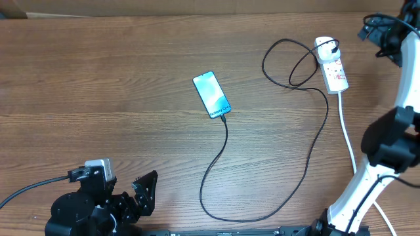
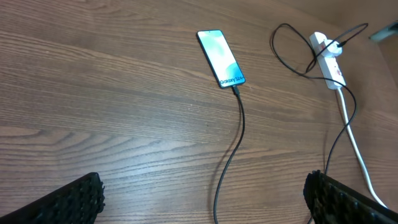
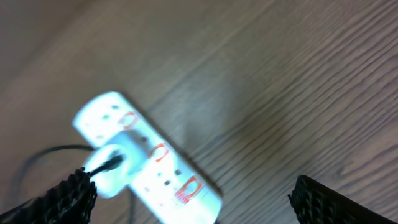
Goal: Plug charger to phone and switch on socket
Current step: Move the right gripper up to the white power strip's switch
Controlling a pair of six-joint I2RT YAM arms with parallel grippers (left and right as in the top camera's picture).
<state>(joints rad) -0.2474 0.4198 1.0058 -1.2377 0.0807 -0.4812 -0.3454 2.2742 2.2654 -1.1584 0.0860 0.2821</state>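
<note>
The phone [image 1: 212, 94] lies flat near the middle of the wooden table [image 1: 98, 85], and its blue screen is lit up. The tip of the black charger cable [image 1: 216, 164] is stuck into the phone's lower short edge. The cable runs down to the bottom middle of the overhead picture, bends, climbs up to the right and makes a loop just beside the socket [image 1: 331, 65] in the upper right. It ends at a white plug [image 1: 325, 47] sitting in the socket. A thick white cord [image 1: 348, 131] runs down from the socket. The left gripper [image 1: 141, 193] is in the lower left, well apart from the phone, wide open and holding nothing. The right gripper [image 3: 193, 186] hangs over the socket with its fingers far apart and nothing held; that picture is blurry
</note>
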